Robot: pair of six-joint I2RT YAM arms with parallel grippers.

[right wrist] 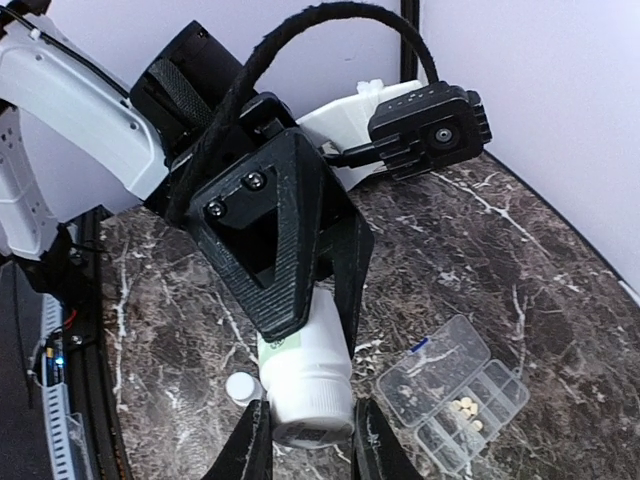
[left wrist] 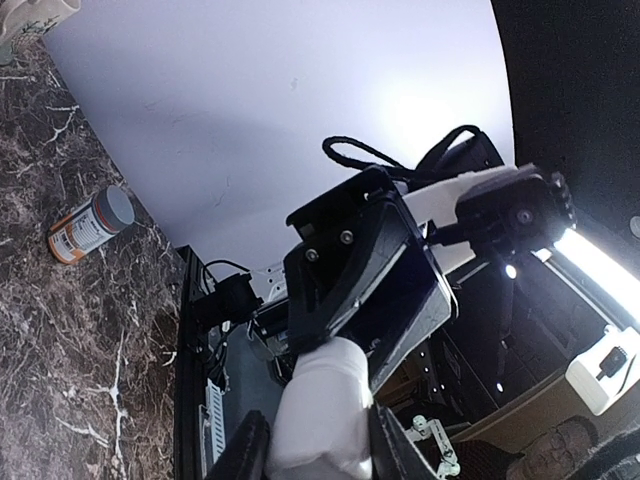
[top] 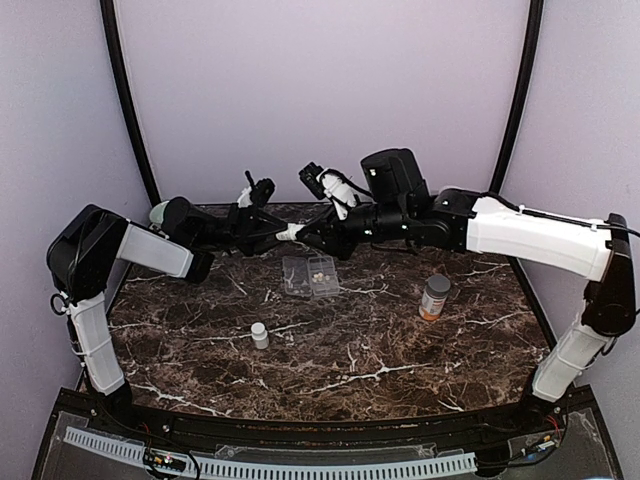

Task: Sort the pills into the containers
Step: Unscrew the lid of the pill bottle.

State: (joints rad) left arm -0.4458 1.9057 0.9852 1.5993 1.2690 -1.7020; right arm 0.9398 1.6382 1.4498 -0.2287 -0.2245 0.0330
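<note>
Step in hand, as I read it: opening the small white bottle (top: 291, 232) in mid-air, 2 arms on 1 bottle.

- left end effector (left wrist: 318, 445): clamped on 1 end of the bottle, fingers narrow around the white body.
- right end effector (right wrist: 310, 440): clamped on the opposite end, nearly closed, fingers on both sides of the bottle.
- Which end has the cap: probably the one at the right end effector, since a rim shows past its fingers.
- The bottle is held roughly level, above the far part of the desk (top: 400, 350) and just behind the open pill box (top: 296, 272).
- pills (right wrist: 465, 408): a few are already in the pill box, grouped in the tray half rather than the lid half. The box lies flat on the desk, near the middle.
- second white bottle (top: 260, 335): upright on the desk, well apart from the box on the near-left.
- orange bottle (top: 434, 297): upright with a grey cap, to the right of the box, untouched.

To do it well (judgement):
- 1 arm should hold rigid while only the other rotates about the bottle's long axis. Any off-axis pull will likely slip the grip or cock the cap.
- Tip the cap end up before it comes free, because a level bottle could spill pills onto the desk.
- Stay over or just beside the box so strays land near it.
- Risk: the smooth plastic could twist inside the holding fingers instead of the cap turning.
</note>
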